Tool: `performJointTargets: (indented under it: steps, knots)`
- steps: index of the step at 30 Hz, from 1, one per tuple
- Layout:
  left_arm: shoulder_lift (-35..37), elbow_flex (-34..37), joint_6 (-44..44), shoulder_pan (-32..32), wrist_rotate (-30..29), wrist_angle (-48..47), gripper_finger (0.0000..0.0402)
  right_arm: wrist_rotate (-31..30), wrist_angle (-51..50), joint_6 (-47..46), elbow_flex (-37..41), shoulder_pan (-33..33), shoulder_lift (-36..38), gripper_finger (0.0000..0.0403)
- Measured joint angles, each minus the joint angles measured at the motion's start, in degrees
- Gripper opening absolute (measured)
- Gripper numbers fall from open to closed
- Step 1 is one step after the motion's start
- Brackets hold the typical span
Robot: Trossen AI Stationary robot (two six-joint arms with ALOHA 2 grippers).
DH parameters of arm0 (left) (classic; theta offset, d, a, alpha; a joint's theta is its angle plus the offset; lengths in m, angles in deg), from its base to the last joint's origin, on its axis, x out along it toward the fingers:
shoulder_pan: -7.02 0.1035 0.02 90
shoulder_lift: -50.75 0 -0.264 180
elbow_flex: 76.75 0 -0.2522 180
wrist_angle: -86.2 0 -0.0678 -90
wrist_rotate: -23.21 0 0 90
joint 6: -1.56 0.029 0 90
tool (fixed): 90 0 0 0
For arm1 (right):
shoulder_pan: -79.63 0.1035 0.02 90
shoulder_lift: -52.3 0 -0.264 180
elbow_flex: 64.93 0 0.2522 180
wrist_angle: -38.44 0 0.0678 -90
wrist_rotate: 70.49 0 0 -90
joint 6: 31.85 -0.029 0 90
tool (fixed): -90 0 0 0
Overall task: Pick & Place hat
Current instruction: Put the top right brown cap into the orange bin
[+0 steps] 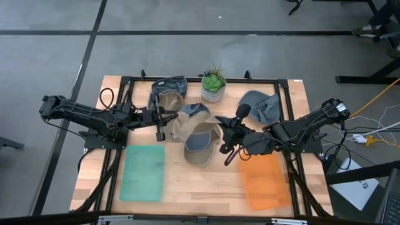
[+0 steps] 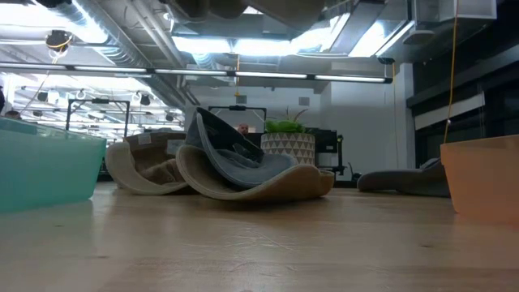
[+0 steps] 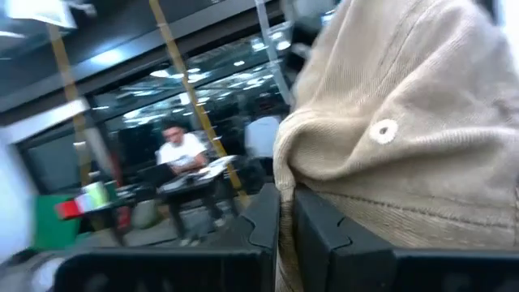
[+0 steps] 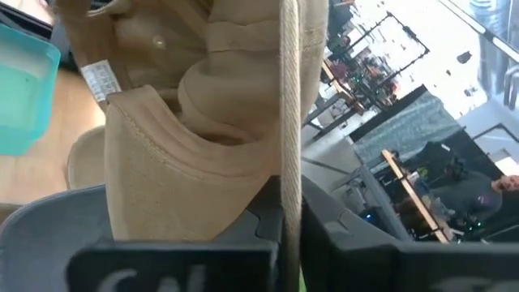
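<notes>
Hat fabric is sitting clamped in both sets of fingers, as you are seeing in the wrist views. The tan hat [image 1: 187,125] is hanging at the middle of the overhead frame, held from both sides above the tabletop [image 1: 200,187]. Your left gripper [image 1: 161,119] is pinching its tan cloth from the left, and your right gripper [image 1: 226,132] is squeezing a thin edge of it from the right. A second hat [image 1: 201,145], tan with a blue-grey lining, is lying just below it. A green bin [image 1: 142,172] is sitting lower left, an orange bin [image 1: 265,180] lower right, a potted plant [image 1: 213,84] near the top edge.
</notes>
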Motion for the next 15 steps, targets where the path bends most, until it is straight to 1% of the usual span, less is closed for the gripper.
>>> performJointTargets:
  steps: [4, 8, 12, 15]
  knots:
    - [0.3, 0.0, 3.1, -0.4, -7.4, 0.1, 0.0012, -0.1, -0.7, -3.4, 0.0, 0.0, 0.0, 0.0019]
    - [0.2, 0.0, 5.4, -0.4, -12.4, 2.4, 0.0012, 0.1, -1.6, -9.4, 0.0, 0.0, 0.0, 0.0020]
    - [0.2, 0.0, 7.1, -0.4, -14.3, 6.1, 0.0012, 2.7, -2.0, -16.0, 0.0, -0.2, 0.0, 0.0022]
    - [0.2, 0.0, 8.3, -0.4, -15.0, 8.5, 0.0012, 4.2, -1.9, -20.9, 0.0, -0.7, 0.0, 0.0033]
